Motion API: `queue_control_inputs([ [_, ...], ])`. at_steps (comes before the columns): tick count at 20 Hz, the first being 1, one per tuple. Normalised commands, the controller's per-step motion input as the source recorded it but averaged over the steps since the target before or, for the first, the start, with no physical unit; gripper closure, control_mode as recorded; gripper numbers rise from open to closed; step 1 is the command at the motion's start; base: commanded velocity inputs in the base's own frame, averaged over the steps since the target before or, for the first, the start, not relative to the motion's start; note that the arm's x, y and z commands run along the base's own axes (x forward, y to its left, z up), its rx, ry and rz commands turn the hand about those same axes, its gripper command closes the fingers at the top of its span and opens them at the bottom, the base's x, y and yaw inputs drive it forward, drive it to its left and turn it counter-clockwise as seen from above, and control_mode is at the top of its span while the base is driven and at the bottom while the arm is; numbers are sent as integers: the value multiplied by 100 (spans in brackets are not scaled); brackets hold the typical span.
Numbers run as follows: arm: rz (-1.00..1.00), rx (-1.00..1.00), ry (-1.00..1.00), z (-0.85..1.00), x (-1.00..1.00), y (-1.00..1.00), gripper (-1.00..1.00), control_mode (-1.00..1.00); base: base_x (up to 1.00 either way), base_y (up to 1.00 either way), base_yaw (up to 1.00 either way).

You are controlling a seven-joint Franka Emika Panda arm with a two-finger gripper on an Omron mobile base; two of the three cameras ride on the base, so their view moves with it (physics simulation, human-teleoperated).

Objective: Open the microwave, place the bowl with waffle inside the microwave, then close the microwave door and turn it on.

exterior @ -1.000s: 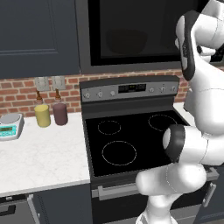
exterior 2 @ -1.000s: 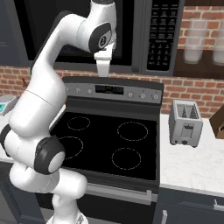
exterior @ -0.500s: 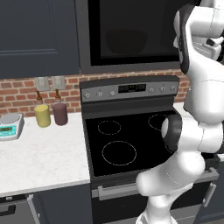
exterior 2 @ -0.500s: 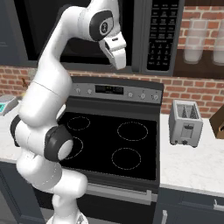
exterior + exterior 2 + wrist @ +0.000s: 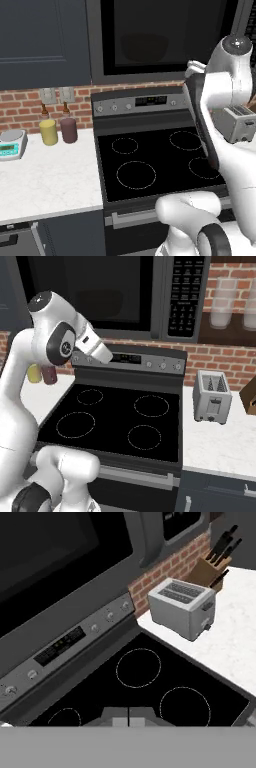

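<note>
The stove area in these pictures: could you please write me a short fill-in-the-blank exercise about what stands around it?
1. The microwave door is ____.
2. The silver toaster stands on the counter to the ____ of the stove, seen from the robot.
3. The yellow bottle stands beside a ____ bottle on the white counter.
4. The gripper has its jaws ____.

Missing words: closed; right; maroon; shut

Bowl (image 5: 145, 47) dim behind microwave door (image 5: 165, 37)

Red brick wall (image 5: 20, 105) behind white marble counter (image 5: 45, 175); dark cabinets (image 5: 42, 40) above; black-topped stove (image 5: 120, 421) between counter sections.
</note>
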Motion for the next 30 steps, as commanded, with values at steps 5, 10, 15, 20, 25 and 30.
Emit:
queue_control_inputs([
  [5,16,6,-80,-59,-100,-16,100,-100,0,0,0],
  [10,10,25,-48,9,-99,-49,100,-100,0,0,0],
  [15,3,34,-8,59,-76,-72,100,-100,0,0,0],
  [20,1,46,20,38,-59,-75,100,-100,0,0,0],
  [25,0,48,17,-1,-10,-68,100,-100,0,0,0],
  [30,0,46,2,-9,0,-58,100,-100,0,0,0],
])
